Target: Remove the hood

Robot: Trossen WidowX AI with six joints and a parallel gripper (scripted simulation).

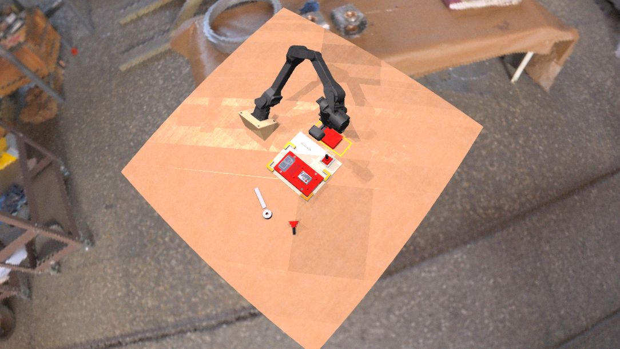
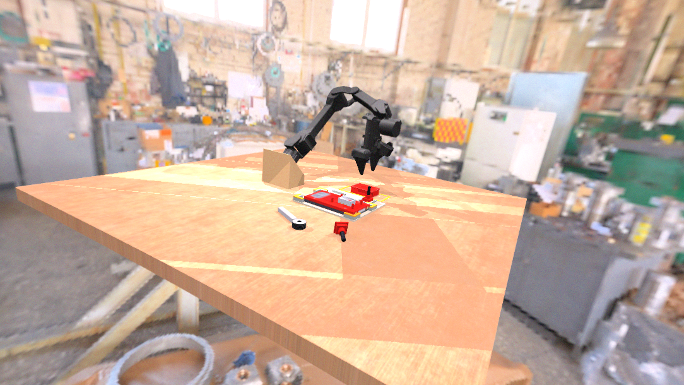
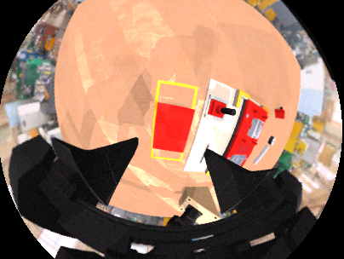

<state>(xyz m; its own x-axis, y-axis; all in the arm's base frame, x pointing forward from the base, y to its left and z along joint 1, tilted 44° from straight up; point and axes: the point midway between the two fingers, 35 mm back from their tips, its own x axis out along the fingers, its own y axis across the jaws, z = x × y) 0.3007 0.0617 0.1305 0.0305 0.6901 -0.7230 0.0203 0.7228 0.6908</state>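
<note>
The hood, a red box (image 1: 332, 138) (image 2: 364, 191) (image 3: 174, 128), lies flat on the table within the yellow outline of the marked area (image 1: 347, 149) (image 3: 178, 84). In the wrist view its long sides run close along the lines; the left line is partly hidden behind it. My gripper (image 2: 367, 171) (image 3: 173, 146) is open and empty, well above the hood and not touching it. The red toy car (image 1: 297, 169) (image 3: 240, 146) sits on the white board (image 1: 299, 139) (image 3: 197, 153), with a grey block showing on it.
A red piece with a black post (image 1: 326, 160) (image 3: 218, 108) stands on the board beside the marked area. A second red-and-black piece (image 1: 293, 223) (image 2: 341, 228), a white bar (image 1: 259, 197) (image 2: 286, 214) and a small wheel (image 2: 298, 226) lie beyond the car. The tan arm mount (image 1: 264, 130) (image 2: 282, 172) stands behind.
</note>
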